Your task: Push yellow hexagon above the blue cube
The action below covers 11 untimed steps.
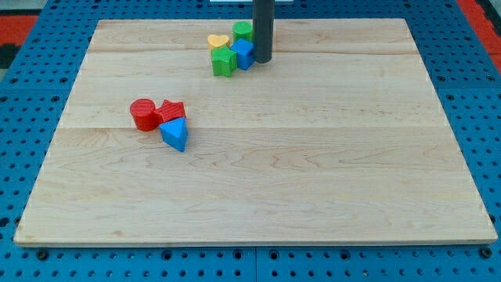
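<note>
Pale wooden board (313, 196), blue perforated table (23, 157) around it, even light

My rod (263, 27) is cut off by the view's top edge, so its upper length does not show. Near the far edge of the surface (313, 157), the rod hides the right side of the blue cube (243, 52) and part of the green block (243, 31) behind it, which is a cylinder. The yellow block (218, 40) sits partly behind the green star-like block (224, 61); its outline is a heart.
</note>
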{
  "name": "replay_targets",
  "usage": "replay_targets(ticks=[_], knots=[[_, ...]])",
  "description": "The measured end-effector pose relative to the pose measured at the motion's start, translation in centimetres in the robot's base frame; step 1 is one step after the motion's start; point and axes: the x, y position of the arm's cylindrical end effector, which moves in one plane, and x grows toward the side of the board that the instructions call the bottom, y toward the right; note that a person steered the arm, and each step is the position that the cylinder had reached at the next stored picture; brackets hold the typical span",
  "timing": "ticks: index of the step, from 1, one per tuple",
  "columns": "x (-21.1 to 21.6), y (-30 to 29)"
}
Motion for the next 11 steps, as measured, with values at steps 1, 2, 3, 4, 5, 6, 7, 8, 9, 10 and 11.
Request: replay_targets(ticks=[1, 2, 3, 4, 5, 6, 7, 8, 9, 10, 11], knots=[[0.0, -0.6], [0.0, 1.7], [-1.7, 6.3], [-5.1, 12.0], [-9.8, 11.1], [-9.6, 9.7], [-9.3, 5.9], [-8.9, 2.0], [-8.1, -0.9], [-7.3, -2.7], [-7.3, -1.4]])
